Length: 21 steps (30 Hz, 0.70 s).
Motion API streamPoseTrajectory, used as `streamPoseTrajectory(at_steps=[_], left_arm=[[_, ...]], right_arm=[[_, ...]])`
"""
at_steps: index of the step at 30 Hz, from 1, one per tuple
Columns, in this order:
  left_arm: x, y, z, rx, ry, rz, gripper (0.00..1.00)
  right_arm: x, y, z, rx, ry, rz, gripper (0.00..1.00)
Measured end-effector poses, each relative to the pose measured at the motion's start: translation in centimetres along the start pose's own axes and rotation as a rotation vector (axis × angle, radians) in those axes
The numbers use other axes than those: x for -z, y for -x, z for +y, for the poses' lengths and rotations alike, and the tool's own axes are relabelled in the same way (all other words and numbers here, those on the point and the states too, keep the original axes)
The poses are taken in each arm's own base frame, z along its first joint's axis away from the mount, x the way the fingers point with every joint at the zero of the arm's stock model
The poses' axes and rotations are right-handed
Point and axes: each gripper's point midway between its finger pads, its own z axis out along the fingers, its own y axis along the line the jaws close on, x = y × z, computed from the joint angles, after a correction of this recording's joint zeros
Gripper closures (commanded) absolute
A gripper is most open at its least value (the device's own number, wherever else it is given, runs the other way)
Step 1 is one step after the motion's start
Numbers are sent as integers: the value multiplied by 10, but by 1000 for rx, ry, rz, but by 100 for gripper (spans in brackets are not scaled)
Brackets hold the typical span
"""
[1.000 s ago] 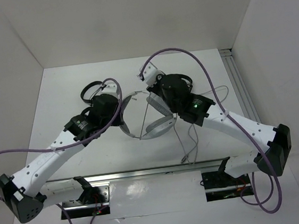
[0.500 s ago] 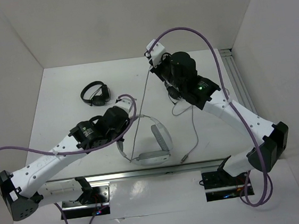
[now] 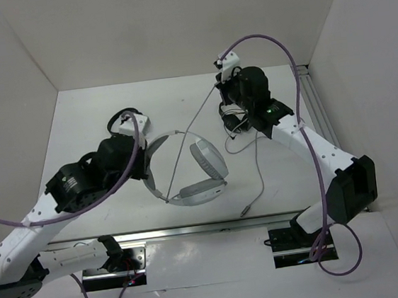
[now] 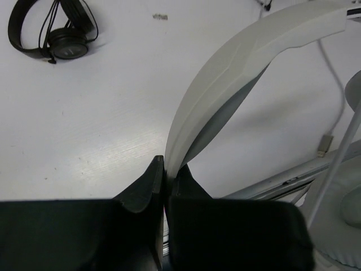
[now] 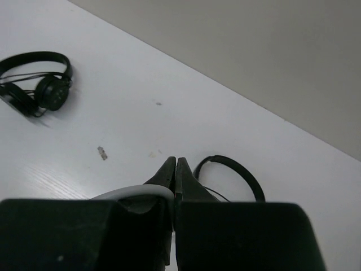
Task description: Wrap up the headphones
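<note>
Top, left-wrist and right-wrist views as I see them from the remote station. The headphones sit near the middle of the bench, between the two arms, with the wide pale headband arching up and to the left of the two padded earcups. I cannot tell whether the lower earcup rests on the bench.

Left arm: the left fingers are clamped on the middle of the headband, which rises from between the tips and curves away to the upper right.

Right arm: the right fingers are pressed tightly together over the back of the bench, just right of centre. In the top view the thin grey cable runs in a straight, taut line from the lower left of the headband, across its arch, up to these fingers. The wrist view shows the cable itself between the tips. A slack part of the cable hangs down from the right arm and ends in the plug, which lies on the bench near the front rail.

Other items: one pair of small black headphones lies at the far left of the bench, well apart from the right fingers. A second black pair lies just beyond the right fingertips.
</note>
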Motion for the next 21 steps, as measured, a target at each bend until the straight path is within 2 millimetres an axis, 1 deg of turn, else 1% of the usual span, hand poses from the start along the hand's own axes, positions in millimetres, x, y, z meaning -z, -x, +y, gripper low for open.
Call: streamPoseTrajectory(at_steps=[3, 6, 10, 12, 13, 14, 16, 19, 21], left_arm=[[18, 19, -1, 38, -37, -57, 100], [29, 28, -7, 40, -87, -74, 100], [34, 36, -14, 24, -123, -61, 100], [37, 43, -16, 30, -129, -69, 100], [39, 48, -16, 38, -129, -84, 100], [42, 53, -16, 47, -130, -100, 100], [51, 68, -12, 75, -118, -145, 100], [63, 91, -3, 143, -69, -195, 100], [64, 102, 0, 169, -29, -195, 100]], right_arm=[[-6, 3, 14, -42, 75, -26, 100], [-12, 2, 31, -74, 153, -39, 100], [-19, 0, 56, -131, 258, -48, 100], [-19, -3, 67, -160, 310, -49, 100], [-18, -4, 76, -178, 353, -57, 100], [-17, -8, 86, -194, 398, -58, 100], [-11, -16, 112, -232, 505, -60, 100], [4, -31, 164, -296, 689, -77, 100], [12, -35, 203, -345, 816, -101, 100]])
